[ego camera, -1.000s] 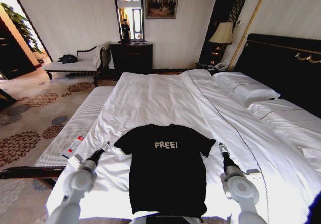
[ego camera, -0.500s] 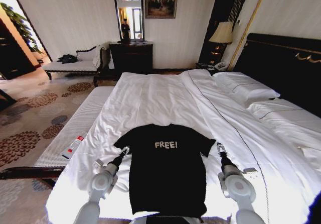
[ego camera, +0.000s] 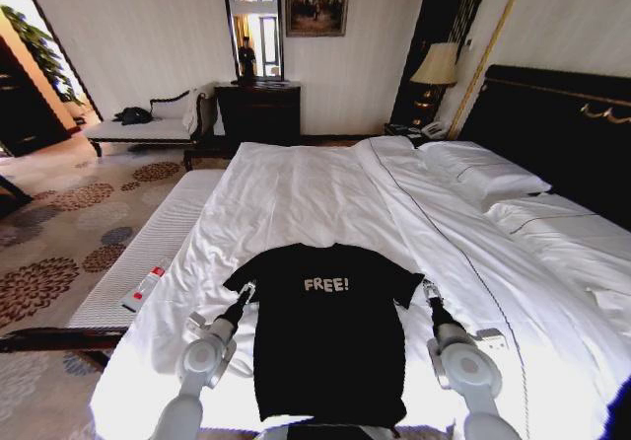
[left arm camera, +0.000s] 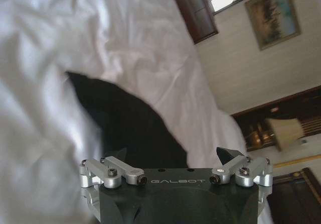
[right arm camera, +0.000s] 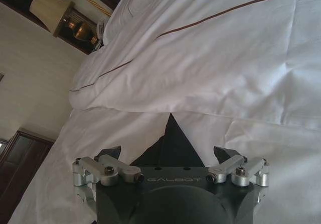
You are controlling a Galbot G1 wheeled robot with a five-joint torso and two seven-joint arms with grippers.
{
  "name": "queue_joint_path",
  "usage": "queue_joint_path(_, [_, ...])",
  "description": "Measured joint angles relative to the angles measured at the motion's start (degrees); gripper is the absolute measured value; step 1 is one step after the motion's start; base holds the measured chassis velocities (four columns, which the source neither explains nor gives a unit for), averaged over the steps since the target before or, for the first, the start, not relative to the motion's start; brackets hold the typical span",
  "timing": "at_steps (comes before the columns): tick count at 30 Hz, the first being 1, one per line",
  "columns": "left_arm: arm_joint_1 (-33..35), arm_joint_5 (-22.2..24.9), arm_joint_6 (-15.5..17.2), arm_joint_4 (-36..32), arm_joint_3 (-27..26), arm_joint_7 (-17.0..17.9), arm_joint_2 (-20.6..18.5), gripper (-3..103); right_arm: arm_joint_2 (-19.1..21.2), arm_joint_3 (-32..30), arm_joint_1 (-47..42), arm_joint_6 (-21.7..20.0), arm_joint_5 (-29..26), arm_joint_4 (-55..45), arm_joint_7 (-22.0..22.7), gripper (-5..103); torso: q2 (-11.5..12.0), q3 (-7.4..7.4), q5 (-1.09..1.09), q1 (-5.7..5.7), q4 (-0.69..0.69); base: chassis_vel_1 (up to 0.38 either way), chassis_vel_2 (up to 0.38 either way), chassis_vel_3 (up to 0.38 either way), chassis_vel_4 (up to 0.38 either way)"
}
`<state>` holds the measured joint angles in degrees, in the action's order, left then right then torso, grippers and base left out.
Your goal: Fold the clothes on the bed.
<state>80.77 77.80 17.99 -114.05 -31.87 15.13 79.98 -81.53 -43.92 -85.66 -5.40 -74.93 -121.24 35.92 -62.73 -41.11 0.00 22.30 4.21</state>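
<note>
Head view: tools point(ego camera: 246, 289) point(ego camera: 426, 286) flanking T-shirt point(ego camera: 325, 331).

Lying flat and face-up, black T-shirt point(ego camera: 327, 333) with white "FREE!" lettering, sleeves spreading sideways, hem nearest the camera; resting on white-sheeted bed point(ego camera: 296, 193), dark headboard standing on the right.

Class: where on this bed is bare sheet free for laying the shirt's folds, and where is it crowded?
Free: the white bed between the T-shirt collar and the far edge. Crowded: both sleeves, with the left tool and right tool alongside, and the pillows by the headboard.
</note>
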Motion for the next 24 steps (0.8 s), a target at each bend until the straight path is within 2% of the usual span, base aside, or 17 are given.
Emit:
queue_joint_path(3, [0.8, 1.0, -0.1, -2.7, -0.5, 0.0, -0.3, 100, -0.2, 0.0, -0.3, -0.1, 0.0, -0.6, 0.2, 100, 0.0, 0.00, -0.01, 0.00, 0.01, 0.000, 0.000, 0.000, 0.000])
queue_joint_path(8, [4.0, 4.2, 0.1, -11.6, -3.1, 0.8, -1.2, 100, -0.7, -0.5, -1.3, -0.1, 0.1, -1.8, 0.4, 100, 0.0, 0.00, 0.02, 0.00, 0.00, 0.000, 0.000, 0.000, 0.000])
queue_joint_path(11, [4.8, 2.6, 0.3, -12.5, -3.7, 1.0, -2.4, 100, -1.0, -0.5, -1.7, -0.2, 0.2, -2.1, 0.5, 100, 0.0, 0.00, 0.01, -0.01, -0.01, 0.000, 0.000, 0.000, 0.000])
queue_joint_path(15, [4.6, -3.1, -0.4, -10.1, -4.6, 1.8, -3.0, 100, -1.6, -0.1, -1.8, -0.2, 0.9, -2.4, 0.5, 100, 0.0, 0.00, -0.02, 0.00, 0.00, 0.000, 0.000, 0.000, 0.000])
queue_joint_path(16, [4.6, -3.1, -0.4, -10.1, -4.6, 1.8, -3.0, 100, -1.6, -0.1, -1.8, -0.2, 0.9, -2.4, 0.5, 100, 0.0, 0.00, -0.02, 0.00, 0.00, 0.000, 0.000, 0.000, 0.000])
queue_joint_path(20, [4.2, -10.6, 0.2, -10.2, -6.6, 3.7, -4.8, 100, -1.0, 0.1, -1.3, -0.4, 1.2, -1.0, -0.3, 100, 0.0, 0.00, 0.00, 0.00, 0.01, 0.000, 0.000, 0.000, 0.000])
queue_joint_path(21, [4.2, -10.6, 0.2, -10.2, -6.6, 3.7, -4.8, 100, -1.0, 0.1, -1.3, -0.4, 1.2, -1.0, -0.3, 100, 0.0, 0.00, 0.00, 0.00, 0.01, 0.000, 0.000, 0.000, 0.000])
queue_joint_path(24, [4.7, -22.6, 0.9, -9.2, -9.7, 4.2, -6.7, 100, -0.1, 0.0, 0.3, -1.0, -0.1, 1.2, -1.7, 100, 0.0, 0.00, -0.01, 0.00, 0.00, 0.000, 0.000, 0.000, 0.000])
